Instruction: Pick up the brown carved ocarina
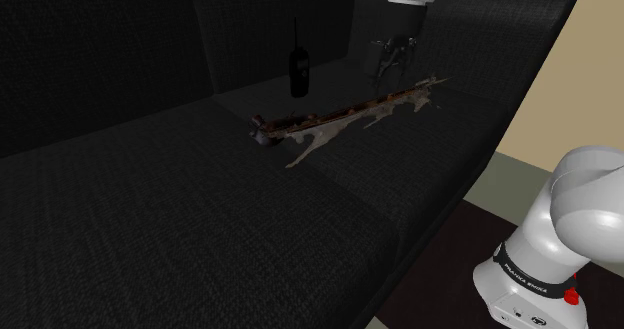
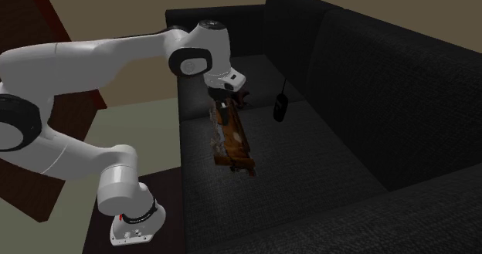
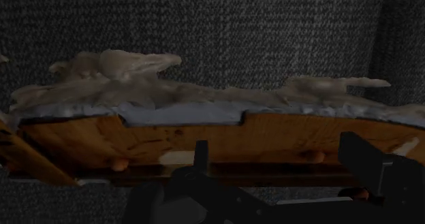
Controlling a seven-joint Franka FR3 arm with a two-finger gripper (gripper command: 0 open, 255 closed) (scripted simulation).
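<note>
Fingers of the gripper stand apart, holding nothing. The brown carved ocarina lies just ahead of them on the dark sofa seat, its long body running crosswise past both fingertips. We judge it stiff and fairly light, with jagged pale edges; we would clamp across its narrow width, nearer mid-length, lest it tip.

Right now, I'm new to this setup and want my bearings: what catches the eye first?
A long brown carved ocarina with pale jagged edges lies across the dark sofa seat. The white arm's black gripper hangs open over one end of it. A small black handset stands against the backrest nearby.
</note>
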